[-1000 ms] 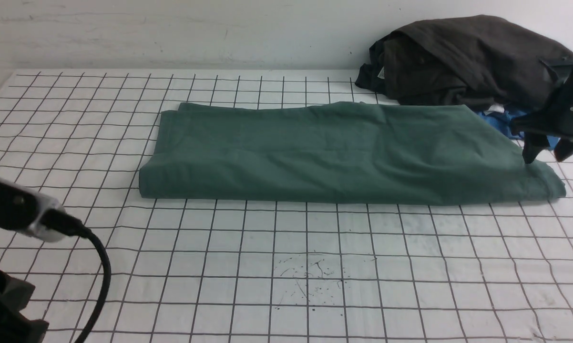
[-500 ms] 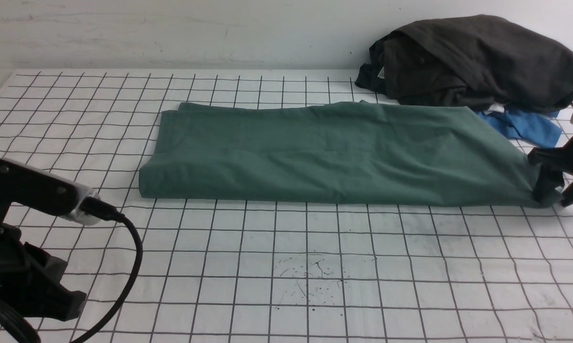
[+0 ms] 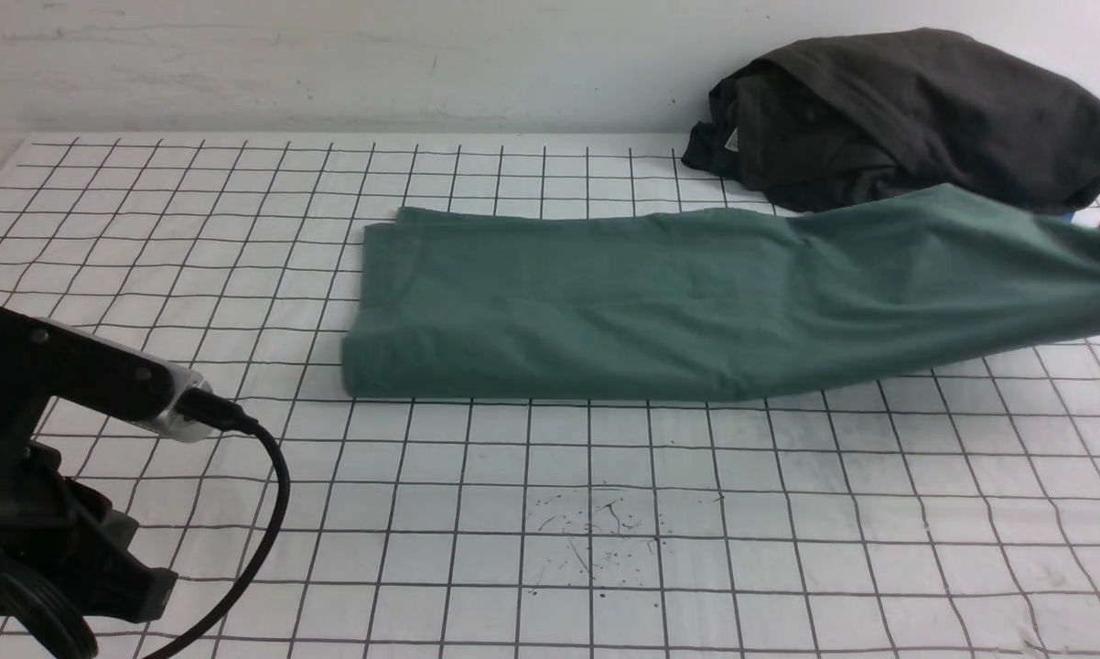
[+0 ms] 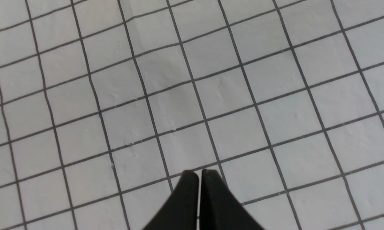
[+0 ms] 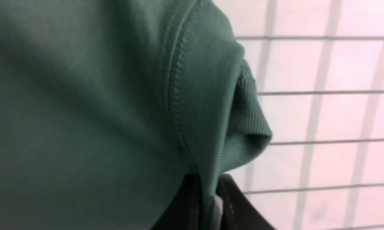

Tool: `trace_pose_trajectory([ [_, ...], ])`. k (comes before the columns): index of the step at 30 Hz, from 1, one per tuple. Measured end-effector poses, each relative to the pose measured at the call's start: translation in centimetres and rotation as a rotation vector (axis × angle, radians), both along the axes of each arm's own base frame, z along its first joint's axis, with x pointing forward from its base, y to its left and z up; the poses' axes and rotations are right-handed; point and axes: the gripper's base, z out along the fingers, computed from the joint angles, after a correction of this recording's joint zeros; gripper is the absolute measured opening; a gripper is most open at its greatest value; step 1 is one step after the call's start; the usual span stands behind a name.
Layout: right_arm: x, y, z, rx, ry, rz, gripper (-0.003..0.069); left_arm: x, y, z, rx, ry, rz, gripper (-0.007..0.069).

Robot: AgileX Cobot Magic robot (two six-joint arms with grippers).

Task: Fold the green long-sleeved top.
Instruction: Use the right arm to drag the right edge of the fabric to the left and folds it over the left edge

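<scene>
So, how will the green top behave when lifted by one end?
Probably floppy: the green top droops from its raised end to the gridded sheet. Likely light: the right fingers hold it by only a pinched edge. Its folded layers may slip apart.

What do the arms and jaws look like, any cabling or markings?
Left arm: matte black, carrying a black box with a silver end and a thick black cable looping from it. Left gripper: black jaws tapering to narrow tips. Right gripper: also black, pale strip inside one jaw. No markings visible.
</scene>
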Motion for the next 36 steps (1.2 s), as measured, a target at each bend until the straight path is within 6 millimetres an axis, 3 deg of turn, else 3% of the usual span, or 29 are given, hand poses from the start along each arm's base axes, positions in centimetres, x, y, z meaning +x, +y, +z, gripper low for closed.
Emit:
trace_pose_trajectory([
  [4,-0.7,1.1,5.2,-0.004,-0.135,-0.014,0.0024,0.0,-0.2,0.0,-0.026,0.006,0.006,-0.0007],
  [6,-0.7,2.5,6.4,0.028,-0.177,0.009,0.0024,-0.1,-0.3,0.0,-0.04,0.008,0.009,-0.0007],
  [8,-0.1,7.5,8.3,0.123,-0.248,0.113,0.0023,-0.1,-0.4,0.0,-0.066,0.013,0.015,-0.0007],
  [11,0.3,16.0,8.9,0.255,-0.306,0.292,0.0023,-0.1,-0.5,0.0,-0.081,0.015,0.017,-0.0007],
  [12,0.3,18.4,8.9,0.289,-0.321,0.341,0.0023,-0.1,-0.5,0.0,-0.083,0.015,0.017,-0.0007],
  [13,0.3,19.0,8.8,0.303,-0.323,0.352,0.0023,-0.1,-0.5,0.0,-0.083,0.015,0.017,-0.0007],
  [15,0.0,26.4,7.7,0.394,-0.341,0.491,0.0023,-0.1,-0.5,0.1,-0.083,0.013,0.017,-0.0007],
  [16,-0.1,28.9,6.9,0.42,-0.342,0.534,0.0023,-0.1,-0.5,0.1,-0.083,0.014,0.017,-0.0007],
  [17,-0.2,29.9,6.4,0.425,-0.333,0.55,0.0023,-0.1,-0.5,0.1,-0.083,0.014,0.017,-0.0007],
  [19,-0.1,35.0,3.0,0.461,-0.32,0.621,0.0023,-0.1,-0.6,0.0,-0.083,0.014,0.015,-0.0007],
  [22,-0.1,39.5,-0.9,0.473,-0.33,0.676,0.0025,-0.1,-0.6,0.0,-0.083,0.015,0.015,-0.0007],
  [25,0.0,41.4,-3.3,0.477,-0.342,0.691,0.0048,-0.1,-0.6,0.0,-0.082,0.016,0.014,-0.0007],
  [27,0.3,41.8,-3.8,0.482,-0.368,0.689,0.0092,-0.1,-0.6,0.0,-0.083,0.016,0.014,-0.0007],
  [33,0.1,41.6,-1.9,0.499,-0.426,0.687,0.0304,-0.1,-0.6,0.0,-0.083,0.016,0.014,-0.0007],
  [36,-0.2,41.4,-0.4,0.503,-0.456,0.694,0.0347,-0.1,-0.6,0.1,-0.085,0.01,0.014,-0.0007],
])
